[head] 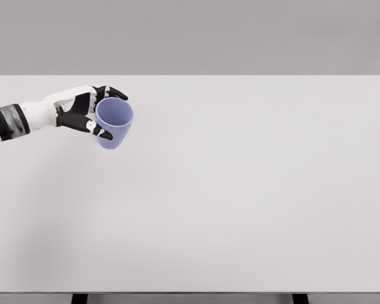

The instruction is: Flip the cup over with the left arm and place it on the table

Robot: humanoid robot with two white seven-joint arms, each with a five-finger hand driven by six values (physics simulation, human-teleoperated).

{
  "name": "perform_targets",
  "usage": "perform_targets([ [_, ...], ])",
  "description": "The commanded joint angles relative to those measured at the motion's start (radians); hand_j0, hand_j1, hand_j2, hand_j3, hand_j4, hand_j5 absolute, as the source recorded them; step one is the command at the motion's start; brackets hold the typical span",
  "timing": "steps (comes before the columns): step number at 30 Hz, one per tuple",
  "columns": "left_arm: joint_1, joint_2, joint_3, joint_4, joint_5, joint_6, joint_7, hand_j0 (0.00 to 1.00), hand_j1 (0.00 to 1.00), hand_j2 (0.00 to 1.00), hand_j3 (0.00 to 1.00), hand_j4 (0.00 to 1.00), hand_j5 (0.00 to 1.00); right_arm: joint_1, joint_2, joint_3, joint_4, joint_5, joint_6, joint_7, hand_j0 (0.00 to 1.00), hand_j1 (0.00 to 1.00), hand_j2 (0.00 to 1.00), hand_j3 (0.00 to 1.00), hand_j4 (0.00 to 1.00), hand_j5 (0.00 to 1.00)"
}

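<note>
A light blue cup (113, 123) is at the left of the white table (240, 190), its open mouth facing up and toward the camera. My left hand (92, 111) comes in from the left edge and is shut on the cup, black fingers wrapped around its left side and rim. Whether the cup rests on the table or hangs just above it cannot be told. The right arm does not show.
The table's far edge (190, 76) runs just behind the hand and its front edge (190, 292) lies at the bottom of the picture. A plain grey wall stands behind.
</note>
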Motion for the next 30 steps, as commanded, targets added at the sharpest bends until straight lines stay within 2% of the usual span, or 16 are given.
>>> perform_targets([
  [1,0.000,-0.032,0.001,0.001,0.020,0.008,-0.001,0.62,0.62,0.62,0.62,0.62,0.62,0.000,0.000,0.000,0.000,0.000,0.000,0.000,1.00,1.00,1.00,1.00,1.00,1.00],
  [9,0.014,-0.052,0.003,-0.001,0.020,0.035,-0.001,0.66,0.66,0.66,0.66,0.66,0.66,0.000,0.000,0.000,0.000,0.000,0.000,0.000,1.00,1.00,1.00,1.00,1.00,1.00],
  [16,0.063,-0.098,0.009,0.001,0.020,0.032,-0.001,0.70,0.70,0.70,0.70,0.70,0.70,0.000,0.000,0.000,0.000,0.000,0.000,0.000,1.00,1.00,1.00,1.00,1.00,1.00],
  [22,0.064,-0.109,0.009,0.002,0.020,0.034,-0.001,0.72,0.72,0.72,0.72,0.72,0.72,0.000,0.000,0.000,0.000,0.000,0.000,0.000,1.00,1.00,1.00,1.00,1.00,1.00],
  [27,0.072,-0.113,0.009,0.002,0.012,0.029,-0.001,0.81,0.81,0.81,0.81,0.81,0.81,0.000,0.000,0.000,0.000,0.000,0.000,0.000,1.00,1.00,1.00,1.00,1.00,1.00],
  [30,0.075,-0.113,0.009,0.002,0.010,0.029,-0.001,0.82,0.82,0.82,0.82,0.82,0.82,0.000,0.000,0.000,0.000,0.000,0.000,0.000,1.00,1.00,1.00,1.00,1.00,1.00],
])
